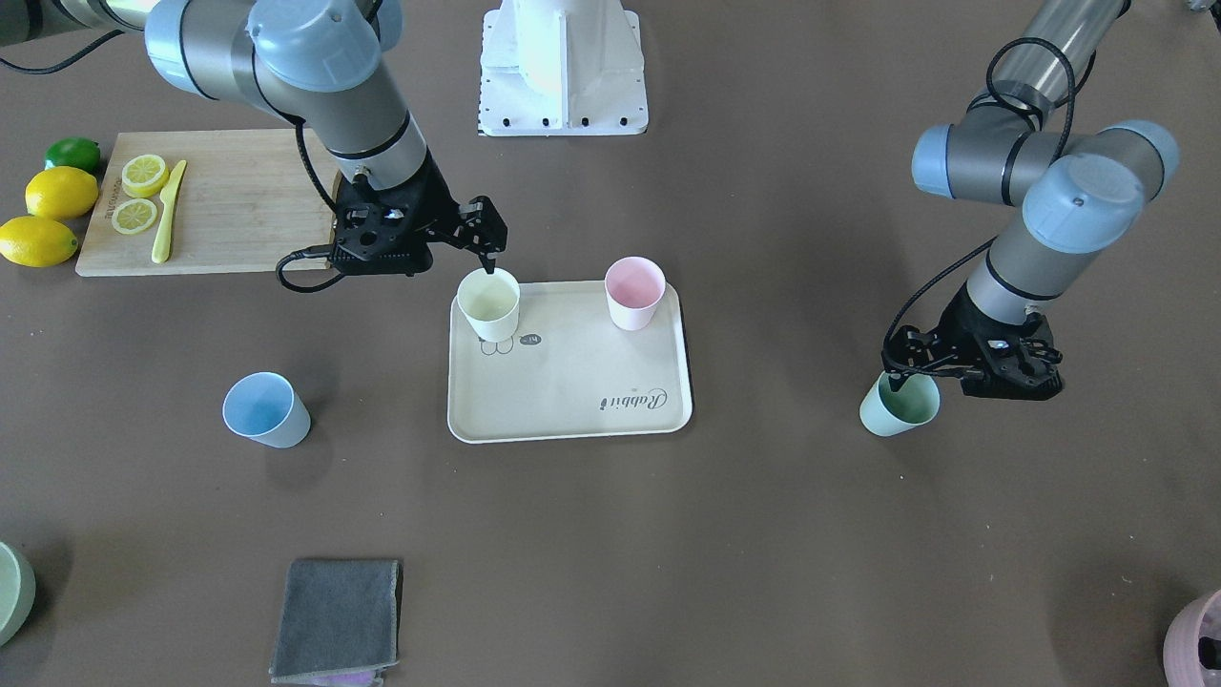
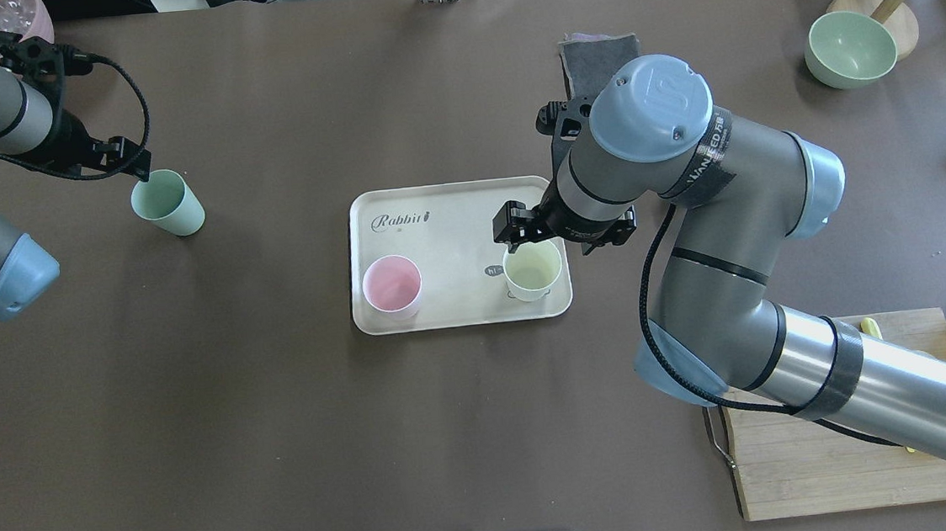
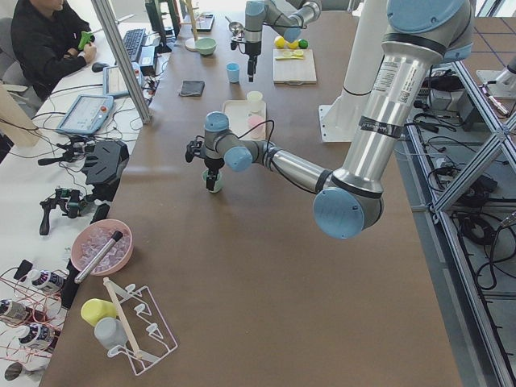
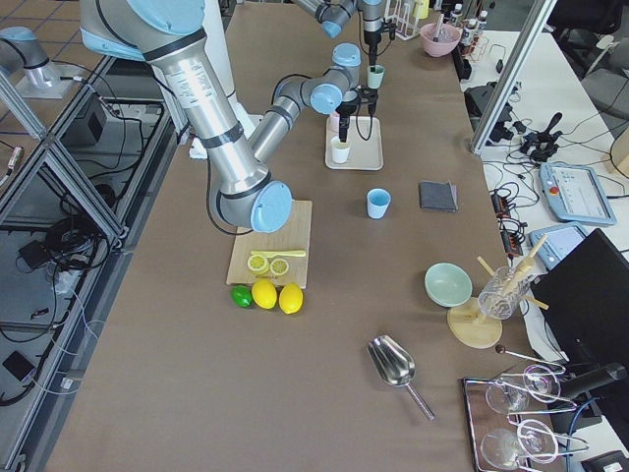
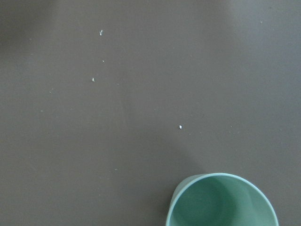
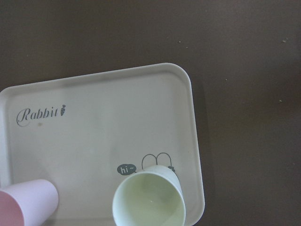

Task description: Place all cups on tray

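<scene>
The cream tray (image 1: 572,382) lies mid-table and also shows in the overhead view (image 2: 444,225). A pink cup (image 1: 634,291) and a pale yellow cup (image 1: 488,305) stand upright on it. My right gripper (image 1: 490,267) is open above the yellow cup. The mint green cup (image 1: 897,405) stands on the table far from the tray, and my left gripper (image 1: 897,380) is open at its rim, just starting to close. The light blue cup (image 1: 265,410) stands alone on the table beyond the tray's other end. In the overhead view my right arm hides it.
A wooden cutting board (image 1: 229,205) with lemon slices and a yellow knife lies near my right arm, with whole lemons (image 1: 48,215) beside it. A grey cloth (image 1: 336,620), a pale green bowl (image 2: 849,48) and a mauve pot (image 1: 1197,644) sit along the far edge.
</scene>
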### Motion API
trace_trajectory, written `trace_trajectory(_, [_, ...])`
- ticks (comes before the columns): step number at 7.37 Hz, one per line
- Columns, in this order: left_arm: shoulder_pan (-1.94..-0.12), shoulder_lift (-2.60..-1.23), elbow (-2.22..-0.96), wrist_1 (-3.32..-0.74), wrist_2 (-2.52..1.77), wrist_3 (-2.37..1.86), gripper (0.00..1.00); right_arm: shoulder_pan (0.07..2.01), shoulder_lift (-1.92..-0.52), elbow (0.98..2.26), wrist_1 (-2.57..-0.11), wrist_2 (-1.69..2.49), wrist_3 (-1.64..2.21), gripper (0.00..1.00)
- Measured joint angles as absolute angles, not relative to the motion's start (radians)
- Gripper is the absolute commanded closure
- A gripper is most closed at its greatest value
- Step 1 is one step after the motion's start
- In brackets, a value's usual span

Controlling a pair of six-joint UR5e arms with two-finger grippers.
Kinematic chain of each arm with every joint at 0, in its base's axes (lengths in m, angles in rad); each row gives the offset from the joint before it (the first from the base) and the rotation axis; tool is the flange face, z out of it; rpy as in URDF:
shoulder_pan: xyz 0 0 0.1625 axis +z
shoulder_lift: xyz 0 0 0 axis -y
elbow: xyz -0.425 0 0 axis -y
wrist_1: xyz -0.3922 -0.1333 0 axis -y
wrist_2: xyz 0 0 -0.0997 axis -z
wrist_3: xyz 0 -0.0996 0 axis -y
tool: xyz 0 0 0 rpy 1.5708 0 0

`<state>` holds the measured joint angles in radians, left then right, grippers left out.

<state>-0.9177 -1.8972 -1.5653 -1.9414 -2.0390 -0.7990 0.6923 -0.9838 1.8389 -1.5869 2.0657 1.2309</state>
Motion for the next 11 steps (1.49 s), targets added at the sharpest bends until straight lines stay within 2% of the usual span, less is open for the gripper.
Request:
trace_trajectory(1, [-0.908,-1.896,-1.562,-1.943,-2.037,-0.805,0.69,0.727,-0.984,1.850,-1.605,2.100,1.226,0.00])
trace_trajectory(2, [-0.903,-1.899,-1.552,-1.943,-2.036,-0.806,1.00,0.760,-0.984,1.856,-1.617,2.128,1.221,0.00])
trace_trajectory(6, [-0.914,-1.949,-1.538,-1.931,-2.046,-0.810,1.00,0.917,-1.036,1.852,-1.634,2.228,1.073,0.00])
trace_trajectory(11, [-0.927,-2.149,-1.595,-1.701,-2.127,-0.971,1.00,1.009,-1.104,1.817,-1.710,2.197,0.842,0.00])
